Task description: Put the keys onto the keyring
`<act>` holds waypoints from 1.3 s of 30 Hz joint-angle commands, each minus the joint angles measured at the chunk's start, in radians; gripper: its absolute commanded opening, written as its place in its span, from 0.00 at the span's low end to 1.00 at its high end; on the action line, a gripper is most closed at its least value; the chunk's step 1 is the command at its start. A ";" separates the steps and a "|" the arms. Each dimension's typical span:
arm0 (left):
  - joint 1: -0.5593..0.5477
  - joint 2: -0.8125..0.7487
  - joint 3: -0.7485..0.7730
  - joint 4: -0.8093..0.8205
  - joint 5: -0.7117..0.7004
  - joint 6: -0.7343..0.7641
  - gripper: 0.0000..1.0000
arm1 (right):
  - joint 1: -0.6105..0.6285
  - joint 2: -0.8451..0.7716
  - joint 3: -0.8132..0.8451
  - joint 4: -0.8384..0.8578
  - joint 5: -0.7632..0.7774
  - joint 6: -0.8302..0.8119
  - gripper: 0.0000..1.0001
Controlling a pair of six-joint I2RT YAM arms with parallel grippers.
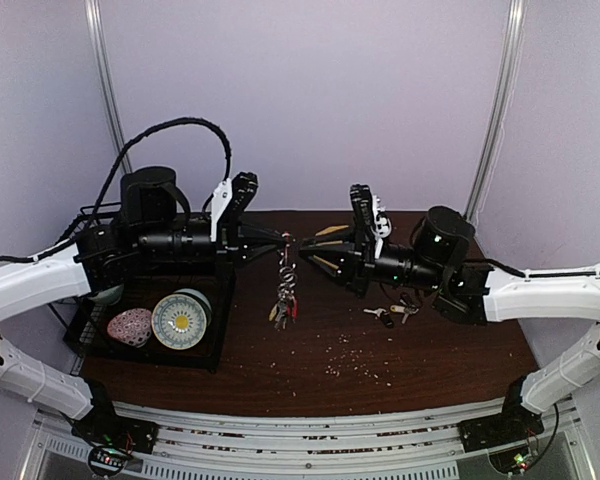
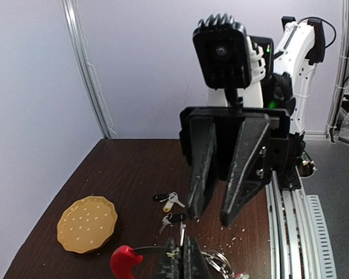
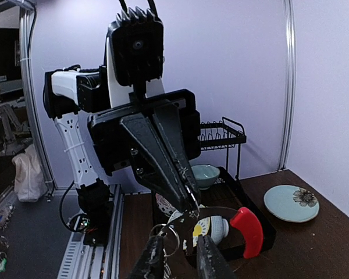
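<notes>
The keyring (image 1: 286, 272) hangs over the table between my two arms, a loop of thin wire with a red curved section (image 3: 247, 230) and chain-like rings. Several keys (image 1: 282, 313) dangle at its lower end. My left gripper (image 1: 281, 240) is shut on the keyring's wire; in the left wrist view its closed fingertips (image 2: 183, 247) pinch the wire beside the red section (image 2: 125, 259). My right gripper (image 3: 179, 241) faces it, jaws apart, with the rings (image 3: 170, 237) just in front of its fingertips. Two loose pairs of keys (image 2: 172, 200) (image 2: 173, 219) lie on the table below.
A black dish rack (image 1: 92, 345) at the left holds plates and a bowl. A yellow plate (image 2: 87, 224) lies at the back of the table, and a pale blue plate (image 3: 291, 203) near the rack. Crumbs (image 1: 355, 352) are scattered on the brown tabletop.
</notes>
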 commanded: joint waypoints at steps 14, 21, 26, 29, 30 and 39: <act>-0.066 0.036 0.276 -0.420 -0.210 0.197 0.00 | -0.038 0.123 0.559 -0.906 -0.135 -0.615 0.20; -0.081 0.056 0.291 -0.436 -0.211 0.205 0.00 | -0.036 0.136 0.564 -0.878 -0.125 -0.595 0.15; -0.084 0.057 0.294 -0.435 -0.211 0.208 0.00 | -0.029 0.152 0.577 -0.898 -0.121 -0.601 0.13; -0.085 0.056 0.290 -0.436 -0.211 0.209 0.00 | -0.026 0.159 0.576 -0.895 -0.116 -0.599 0.13; -0.086 0.056 0.288 -0.437 -0.211 0.207 0.00 | -0.024 0.161 0.578 -0.893 -0.116 -0.596 0.13; -0.087 0.058 0.281 -0.435 -0.198 0.209 0.00 | -0.011 0.167 0.585 -0.874 -0.109 -0.576 0.00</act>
